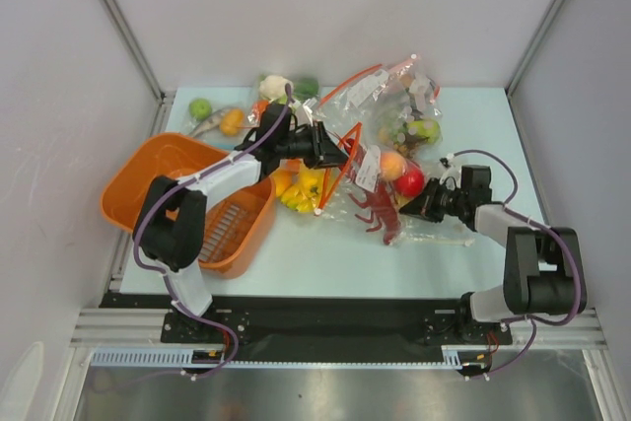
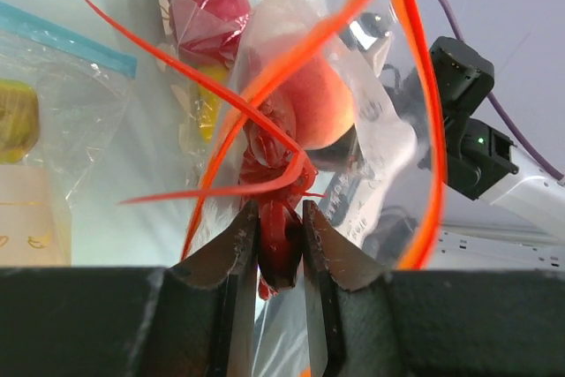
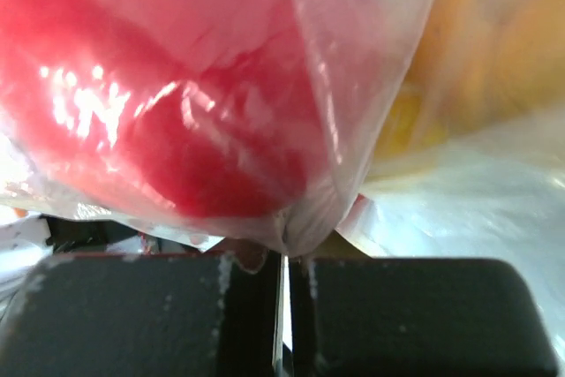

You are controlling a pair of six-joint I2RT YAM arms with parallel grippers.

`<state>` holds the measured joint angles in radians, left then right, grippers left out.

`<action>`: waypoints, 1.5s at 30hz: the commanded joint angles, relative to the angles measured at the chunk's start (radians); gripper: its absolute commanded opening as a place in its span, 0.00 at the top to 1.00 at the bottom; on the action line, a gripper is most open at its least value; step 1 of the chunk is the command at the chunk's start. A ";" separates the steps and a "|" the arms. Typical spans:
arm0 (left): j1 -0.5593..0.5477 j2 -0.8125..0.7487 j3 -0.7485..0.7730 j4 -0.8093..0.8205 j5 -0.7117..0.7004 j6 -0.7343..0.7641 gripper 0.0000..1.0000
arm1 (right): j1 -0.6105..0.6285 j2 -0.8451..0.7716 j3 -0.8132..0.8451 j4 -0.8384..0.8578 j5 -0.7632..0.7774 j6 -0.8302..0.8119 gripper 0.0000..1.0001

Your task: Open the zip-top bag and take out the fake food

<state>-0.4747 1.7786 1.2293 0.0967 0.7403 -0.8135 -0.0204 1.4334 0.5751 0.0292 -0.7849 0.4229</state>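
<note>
Left tool [image 2: 281, 222] clamps the zip-top bag [image 1: 373, 163] at its mouth, right tool [image 3: 284, 262] pinches its film; lobster [image 1: 381, 212] lies near-to-far.

An orange basket [image 1: 148, 175] with a slotted floor sits at the left of the pale blue table [image 1: 296, 263], its outer side hanging past the table's left edge. Along the far edge lie a cauliflower [image 1: 275, 86] with a dark green fruit [image 1: 307, 87] just beside it. Further left are a light green fruit [image 1: 200, 107] and an orange fruit [image 1: 232, 122], close together. Near the table's middle, yellow bananas [image 1: 301, 189] lie in a blue-zip bag [image 2: 88, 112], its strip running slantwise in the left wrist view. Toward the far right, a green apple [image 1: 426, 130] rests inside a crumpled clear bag [image 1: 394, 96]. Plain grey walls [image 1: 59, 96] enclose three sides, and a metal rail [image 1: 325, 327] runs along the near edge.
</note>
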 commanded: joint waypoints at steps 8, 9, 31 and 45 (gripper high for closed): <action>0.045 -0.041 0.036 0.083 0.175 -0.032 1.00 | -0.055 -0.232 0.085 -0.221 0.306 -0.098 1.00; 0.047 -0.042 0.036 0.084 0.182 -0.030 1.00 | -0.056 -0.235 0.086 -0.229 0.328 -0.104 1.00; 0.131 -0.114 0.147 -0.219 0.231 0.221 1.00 | -0.096 -0.255 0.094 -0.298 0.406 -0.113 1.00; 0.274 -0.249 0.150 -0.230 0.229 0.224 1.00 | -0.108 -0.243 0.091 -0.308 0.408 -0.105 1.00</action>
<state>-0.2199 1.6058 1.3300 -0.1699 0.9241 -0.6090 -0.1150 1.1965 0.6331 -0.2775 -0.4351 0.3286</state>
